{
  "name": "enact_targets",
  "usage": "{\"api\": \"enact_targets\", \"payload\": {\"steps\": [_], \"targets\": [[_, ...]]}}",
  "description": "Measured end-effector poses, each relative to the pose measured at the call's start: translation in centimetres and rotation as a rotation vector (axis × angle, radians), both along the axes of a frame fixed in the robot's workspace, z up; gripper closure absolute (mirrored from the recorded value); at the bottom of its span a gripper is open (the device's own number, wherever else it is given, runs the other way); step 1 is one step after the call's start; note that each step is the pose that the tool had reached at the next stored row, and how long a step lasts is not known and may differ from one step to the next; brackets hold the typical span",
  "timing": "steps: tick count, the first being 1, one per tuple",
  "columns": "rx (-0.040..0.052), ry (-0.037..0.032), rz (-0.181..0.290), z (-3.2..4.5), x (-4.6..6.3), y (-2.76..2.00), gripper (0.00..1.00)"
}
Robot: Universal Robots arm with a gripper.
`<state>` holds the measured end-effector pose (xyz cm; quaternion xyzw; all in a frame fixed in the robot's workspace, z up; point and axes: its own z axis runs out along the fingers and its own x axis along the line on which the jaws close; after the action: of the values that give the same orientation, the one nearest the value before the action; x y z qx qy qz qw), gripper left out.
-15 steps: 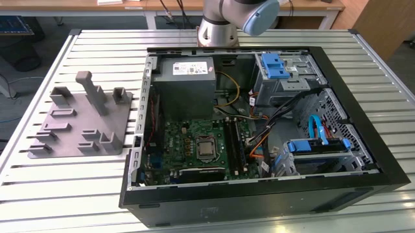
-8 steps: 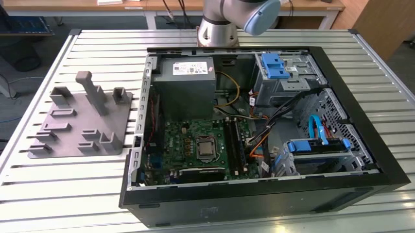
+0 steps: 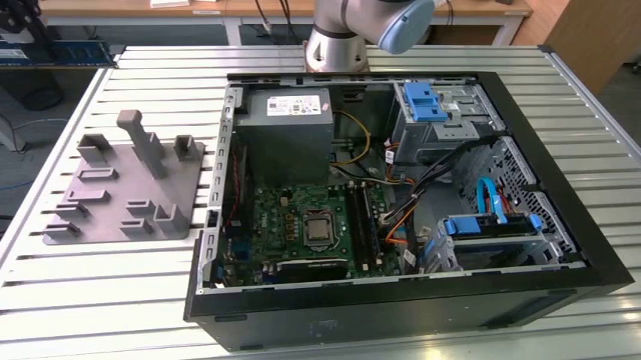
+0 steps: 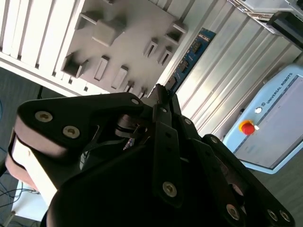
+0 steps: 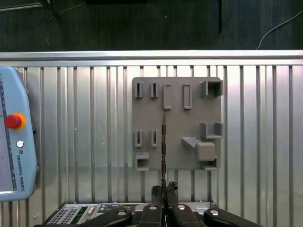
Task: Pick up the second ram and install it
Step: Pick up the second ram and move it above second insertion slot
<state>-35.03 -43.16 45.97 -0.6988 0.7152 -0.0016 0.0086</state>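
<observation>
A robot arm's end effector (image 5: 164, 188) is closed on the memory stick (image 5: 164, 146). In the first wrist view, the stick shows edge-on as a thin dark sliver. It runs straight out from between the two fingertips and lies across a grey holder plate (image 5: 177, 127) beneath it. Whether the stick touches the plate cannot be told.

In the second wrist view, the same memory stick (image 4: 189, 56) shows its flat side, a narrow blue circuit board with dark chips. It is pinched near its middle by the black end effector (image 4: 161, 97), and one end points away over the slatted metal counter (image 4: 222, 61). The holder plate (image 4: 128, 42), with its small raised blocks and slots, lies just beside it in this view.

A pale blue control tablet (image 5: 14, 142) with a red button (image 5: 14, 120) rests on the counter, well apart from the plate.

In the exterior view, an open black computer case (image 3: 401, 300) lies on its side on the counter (image 3: 100, 285). Its green circuit board (image 3: 290, 217), a grey power box (image 3: 285, 127) and blue drive brackets (image 3: 421, 101) are exposed. The holder plate (image 3: 100, 202) sits just beside the case, on the exterior view's left. The silver base of the arm (image 3: 335, 45) stands behind the case.
</observation>
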Motion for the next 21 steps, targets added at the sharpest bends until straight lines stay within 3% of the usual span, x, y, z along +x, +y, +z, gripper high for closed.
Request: {"api": "enact_targets", "payload": {"steps": [21], "targets": [[-0.0001,0.0001,0.000,-3.83,3.4,0.00,0.86]]}}
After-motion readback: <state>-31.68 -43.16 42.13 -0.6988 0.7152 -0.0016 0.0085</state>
